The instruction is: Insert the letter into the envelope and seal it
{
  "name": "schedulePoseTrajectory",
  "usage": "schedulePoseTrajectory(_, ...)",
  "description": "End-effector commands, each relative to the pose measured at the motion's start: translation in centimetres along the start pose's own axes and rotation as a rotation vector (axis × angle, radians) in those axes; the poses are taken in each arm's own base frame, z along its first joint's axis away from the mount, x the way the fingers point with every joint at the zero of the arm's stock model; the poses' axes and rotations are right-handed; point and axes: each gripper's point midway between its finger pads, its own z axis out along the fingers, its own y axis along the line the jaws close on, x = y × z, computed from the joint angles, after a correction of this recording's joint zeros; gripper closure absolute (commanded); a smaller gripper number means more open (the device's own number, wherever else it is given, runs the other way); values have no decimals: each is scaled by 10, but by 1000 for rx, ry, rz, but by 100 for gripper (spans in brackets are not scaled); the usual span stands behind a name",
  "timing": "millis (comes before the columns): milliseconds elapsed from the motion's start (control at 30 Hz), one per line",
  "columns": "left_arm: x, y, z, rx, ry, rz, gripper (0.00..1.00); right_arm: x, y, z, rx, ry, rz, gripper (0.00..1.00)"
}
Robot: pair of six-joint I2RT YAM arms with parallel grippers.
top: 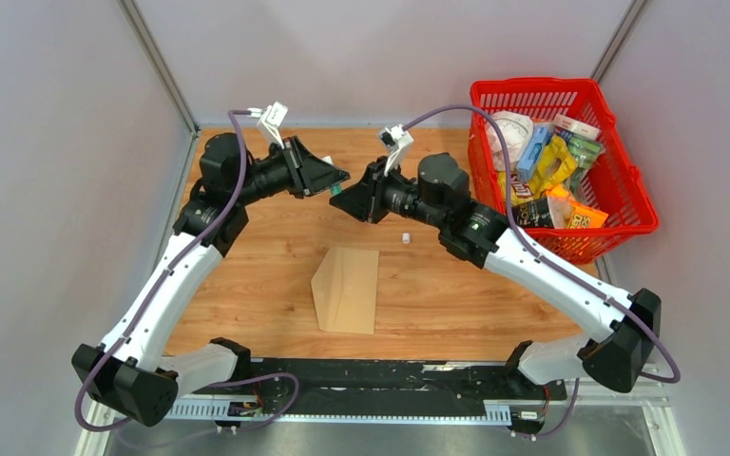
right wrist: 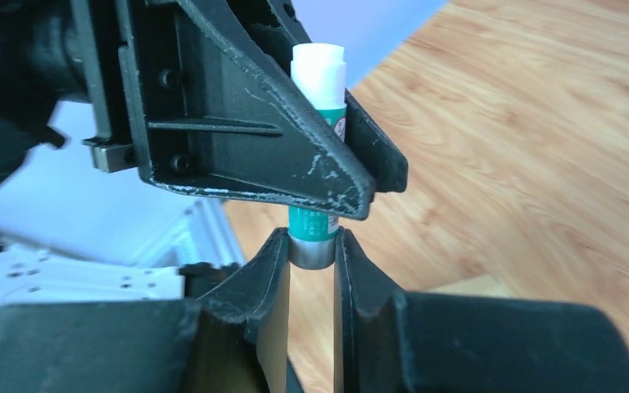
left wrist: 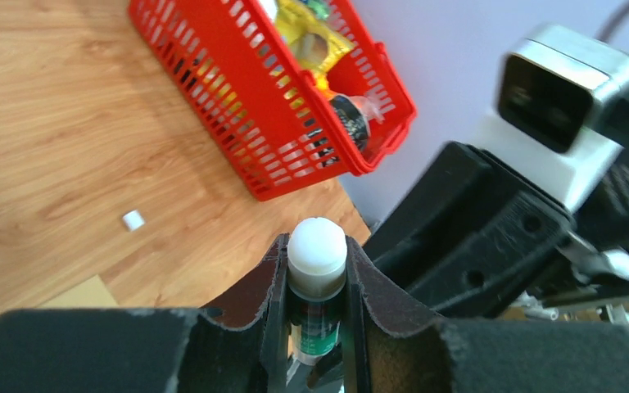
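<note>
A red basket (top: 538, 85) sits at the far right of the wooden worktop (top: 437, 304). It is full of snack packs (top: 556, 161). Some are yellow, some orange and some blue, all piled on each other.

The envelope (top: 352, 290) lies flat on the worktop, near the front and in the middle, between the two arms. It is brown and its pointy flap points to the left. Nothing touches it. A small white bit (top: 405, 237) lies on the wood just behind it, on the basket's side.

Both hands are up off the worktop, behind the envelope, and they meet tip to tip. Between them is a green glue stick (right wrist: 318, 74) with a white top. The left hand (left wrist: 315, 250) is clenched around the middle of the stick, with one finger on each side. The right hand (right wrist: 311, 246) pinches the grey end at the bottom of the same stick, and its fingers press tight on it. From the right wrist, the dark fingers of the left hand hide most of the stick
</note>
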Motion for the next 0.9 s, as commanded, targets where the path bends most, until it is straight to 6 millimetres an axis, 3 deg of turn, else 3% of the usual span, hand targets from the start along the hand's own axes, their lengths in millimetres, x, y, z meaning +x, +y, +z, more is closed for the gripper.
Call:
schedulePoseTrajectory(0,-9,-69,-28,298,-27,216,100,-19,51,-21,-375,-47,96,93)
schedulePoseTrajectory(267,3,-103,-45,506,6,294,100,-19,77,-31,-549,-43,116,92)
schedulePoseTrajectory(367,2,-99,-44,483,0,290,100,-18,74,-29,-533,-36,108,81)
schedulePoseTrajectory(467,-3,-94,-42,435,-23,287,100,-20,63,-26,-443,-41,81,62)
schedulePoseTrajectory(633,-18,-56,-31,176,-87,207,100,-22,33,-25,-148,-64,-60,38)
schedulePoseTrajectory(733,-27,-38,-28,49,-112,155,100,-29,15,-25,50,-98,-139,35)
schedulePoseTrajectory(767,-26,-24,-24,-14,-107,106,100,-28,9,-24,117,-96,-166,35)
schedulePoseTrajectory(867,-32,-10,-22,-104,-127,33,100,-32,5,-21,277,-111,-256,34)
